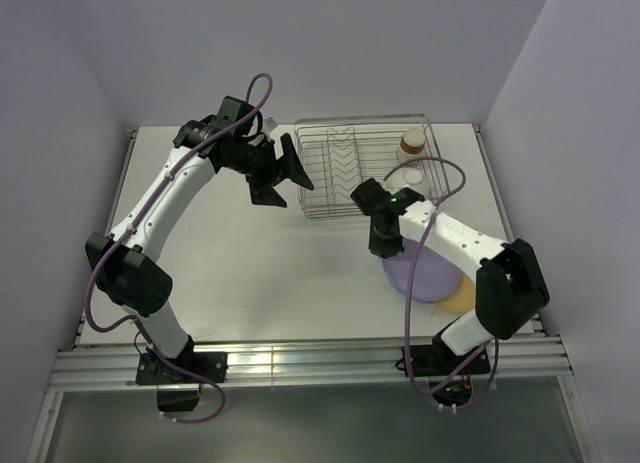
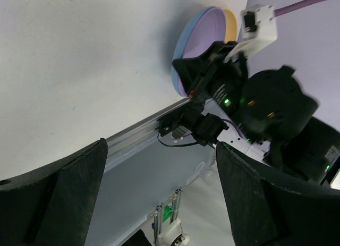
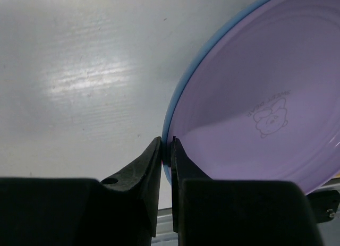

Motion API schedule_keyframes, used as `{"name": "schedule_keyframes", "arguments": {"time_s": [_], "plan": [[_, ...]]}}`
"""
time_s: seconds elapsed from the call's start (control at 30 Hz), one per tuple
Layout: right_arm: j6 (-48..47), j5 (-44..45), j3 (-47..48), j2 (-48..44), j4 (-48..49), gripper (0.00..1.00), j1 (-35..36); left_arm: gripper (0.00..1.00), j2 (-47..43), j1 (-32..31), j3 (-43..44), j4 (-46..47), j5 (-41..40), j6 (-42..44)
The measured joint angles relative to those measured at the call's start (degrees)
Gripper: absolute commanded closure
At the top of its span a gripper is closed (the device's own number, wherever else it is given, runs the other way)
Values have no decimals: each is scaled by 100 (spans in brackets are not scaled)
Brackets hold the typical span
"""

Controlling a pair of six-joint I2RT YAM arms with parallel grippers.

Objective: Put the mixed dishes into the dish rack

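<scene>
The lavender plate (image 1: pixel 420 271) lies on the blue plate (image 3: pixel 183 92), with the orange-yellow plate (image 1: pixel 463 299) partly under them at the right front. My right gripper (image 1: pixel 385 245) is at the stack's left edge. In the right wrist view it (image 3: pixel 166 145) is shut on the rims, one finger outside the blue edge and one on the lavender plate (image 3: pixel 255 97). The dish rack (image 1: pixel 340 173) stands at the back. The brown-rimmed cup (image 1: pixel 413 141) and the white bowl (image 1: pixel 409 176) are at its right side. My left gripper (image 1: pixel 283 176) is open and empty, raised by the rack's left side.
The left wrist view looks across the table at the plate stack (image 2: pixel 204 31) and the right arm (image 2: pixel 265 108). An aluminium rail (image 1: pixel 300 363) runs along the table's front edge. Walls close in the left, back and right.
</scene>
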Motion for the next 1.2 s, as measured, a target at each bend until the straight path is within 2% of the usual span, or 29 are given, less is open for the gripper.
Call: {"name": "schedule_keyframes", "arguments": {"time_s": [0.4,0.5,0.67,0.7,0.77,0.8,0.83,0.9,0.93,1.07,1.2], "plan": [[472,505,942,1226,-570,100,2212,10,-57,4,-46,-44,-382,-22],[470,380,896,1375,-555,100,2472,10,-125,17,-116,-55,-468,-28],[483,92,708,1305,-402,100,2520,10,-321,63,-328,-63,-577,-79],[481,44,649,1266,-341,97,2538,10,-352,74,-361,-70,-586,-90],[444,-107,503,1137,-223,83,2568,10,-387,83,-400,-68,-590,-127],[442,-155,461,1086,-197,69,2594,10,-396,83,-417,-68,-590,-131],[459,-201,455,1056,-201,46,2625,10,-400,83,-420,-68,-590,-144],[485,-229,457,1012,-162,32,2693,10,-400,83,-420,-59,-588,-157],[483,-223,463,994,-166,29,2710,10,-400,83,-420,-59,-588,-168],[540,-87,551,844,-254,29,2614,10,-400,83,-420,-59,-588,-170],[621,66,621,501,-339,33,1808,10,-400,83,-420,-68,-588,-168]]}}
